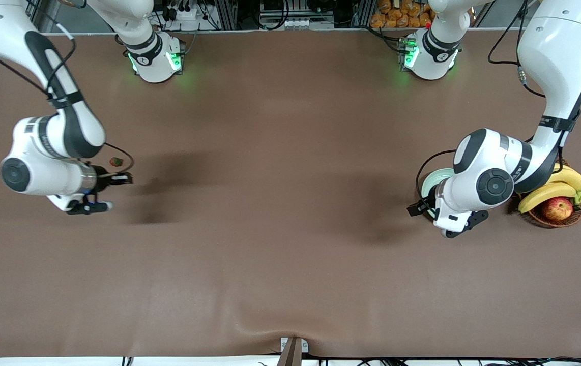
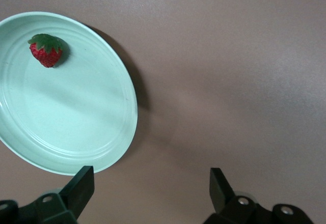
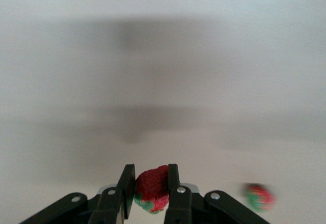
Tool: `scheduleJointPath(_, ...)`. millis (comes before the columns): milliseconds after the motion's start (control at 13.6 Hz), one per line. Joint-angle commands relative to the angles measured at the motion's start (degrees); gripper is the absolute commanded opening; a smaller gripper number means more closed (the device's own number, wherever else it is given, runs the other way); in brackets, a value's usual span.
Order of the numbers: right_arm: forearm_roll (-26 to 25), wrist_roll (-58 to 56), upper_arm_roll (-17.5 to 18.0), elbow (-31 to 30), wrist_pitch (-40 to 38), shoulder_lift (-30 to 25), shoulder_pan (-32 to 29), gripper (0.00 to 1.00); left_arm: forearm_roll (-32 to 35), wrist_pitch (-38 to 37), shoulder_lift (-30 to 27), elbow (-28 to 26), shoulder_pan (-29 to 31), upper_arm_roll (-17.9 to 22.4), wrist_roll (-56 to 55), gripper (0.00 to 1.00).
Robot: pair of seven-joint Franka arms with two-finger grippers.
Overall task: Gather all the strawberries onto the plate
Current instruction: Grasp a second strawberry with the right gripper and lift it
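Right pincer (image 3: 152,191) is clamped on one small red strawberry with a green leafy top (image 3: 152,189), berry pinched between the two black fingers, up in the air over the brown desk (image 1: 280,229) at the right arm's end. The pale mint-green round shallow plate (image 2: 109,152) sits at the left arm's end of the desk, mostly hidden under the left arm in the front view, touching or just beside the brown wicker basket (image 1: 557,219) w/ yellow bananas (image 1: 550,190) and a red-yellow apple (image 1: 557,208).

Key relation: held berry and plate are well apart, about half the desk width between them. The plate lies toward the left arm's end from the right pincer, so the carry has to run along the desk's length.

Left pincer (image 2: 147,188) hangs over the desk right by the plate's rim, fingers spread wide, nothing in them; left arm looks to be waiting. It's by far the nearer arm to the plate, and it sits on the path, so a clash is a risk if the right arm reaches over.

Other berries: a second small red strawberry (image 2: 47,50) lies in the plate near its rim. A third small red strawberry (image 1: 115,161) lies on the desk at the right arm's end, close by the right pincer; it shows blurred in the right wrist view.

Judgement: one in, one in hand, one left.
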Motion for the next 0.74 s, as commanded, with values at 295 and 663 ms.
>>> scheduleJointPath(295, 11.0, 34.3, -0.3, 16.0, 3.9, 9.4, 24.4, 0.0, 0.6, -1.1, -1.0, -0.3, 0.0, -0.2, -1.5, 1.0)
scheduleJointPath(663, 12.2, 55.6, -0.3, 23.8, 21.3, 19.7, 40.0, 0.0, 0.6, -1.1, -1.0, -0.3, 0.0, -0.2, -1.9, 1.0)
